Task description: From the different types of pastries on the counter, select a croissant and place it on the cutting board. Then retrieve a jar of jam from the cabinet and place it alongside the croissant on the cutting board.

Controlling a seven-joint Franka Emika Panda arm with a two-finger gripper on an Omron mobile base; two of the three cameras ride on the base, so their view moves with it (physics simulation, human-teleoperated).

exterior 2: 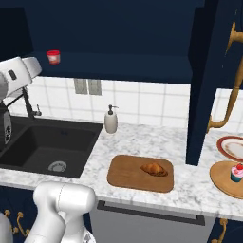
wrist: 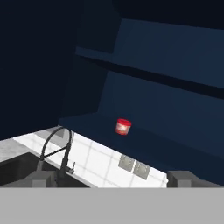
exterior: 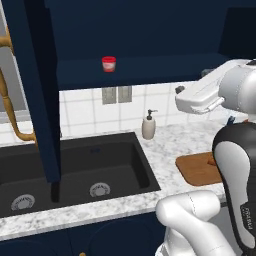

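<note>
One jar of jam point(wrist: 123, 127) stands upright on the lowest shelf of the open navy cabinet point(wrist: 166, 109). In the hand view it sits ahead of the gripper point(wrist: 111, 178), above the gap between the two finger tips and well apart from them, touching neither. The tips point(wrist: 42, 179) stand far apart at the bottom corners, so the jaws are spread wide and hold nothing.

Below and left of the hand: one black sink faucet point(wrist: 57, 151) over a dark double-bowl sink point(exterior: 75, 170). Two grey wall outlets point(wrist: 134, 165) sit side by side on the white tiles under the shelf.

In the right base view, counted from the left: one jar on the shelf edge, one soap dispenser point(exterior 2: 111, 120) on the marble counter point(exterior 2: 142, 142), one cutting board point(exterior 2: 128, 175), one croissant point(exterior 2: 154, 169) lying on the right half of that board, one cabinet door point(exterior 2: 209, 76) standing open with a brass handle point(exterior 2: 231, 85), one round wooden plate point(exterior 2: 223, 182) carrying one pink-frosted cupcake point(exterior 2: 237, 172), and one red-rimmed plate point(exterior 2: 232, 147) just behind it. Both pastries lie well right of and below the hand.
</note>
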